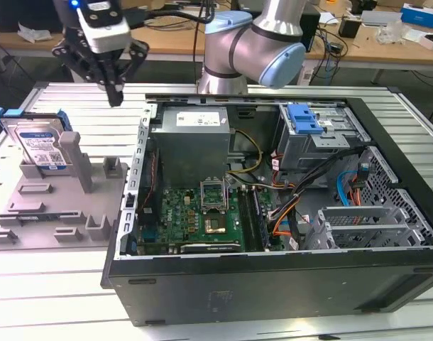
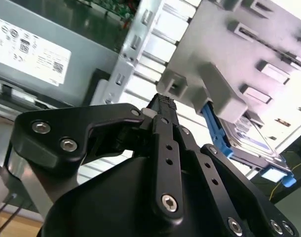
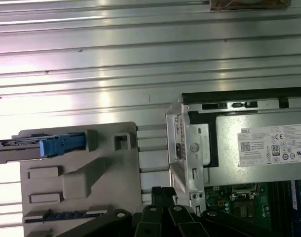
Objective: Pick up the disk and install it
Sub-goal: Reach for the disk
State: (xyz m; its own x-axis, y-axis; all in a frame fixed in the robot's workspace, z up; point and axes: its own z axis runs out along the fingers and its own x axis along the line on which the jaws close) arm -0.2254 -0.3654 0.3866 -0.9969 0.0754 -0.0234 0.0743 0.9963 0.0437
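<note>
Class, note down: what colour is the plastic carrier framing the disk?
Bright blue. The carrier around the disk shows best in the exterior view.

The ribbed metal table [image 1: 53, 312] bears a grey fixture plate [image 1: 39, 213] — beside it, an open computer case [image 1: 273, 284].

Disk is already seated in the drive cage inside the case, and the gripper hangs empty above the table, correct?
No. The disk stands on edge in the grey holder outside the case, at the exterior view's left, as the exterior view shows. The gripper does hang empty above the table.
</note>
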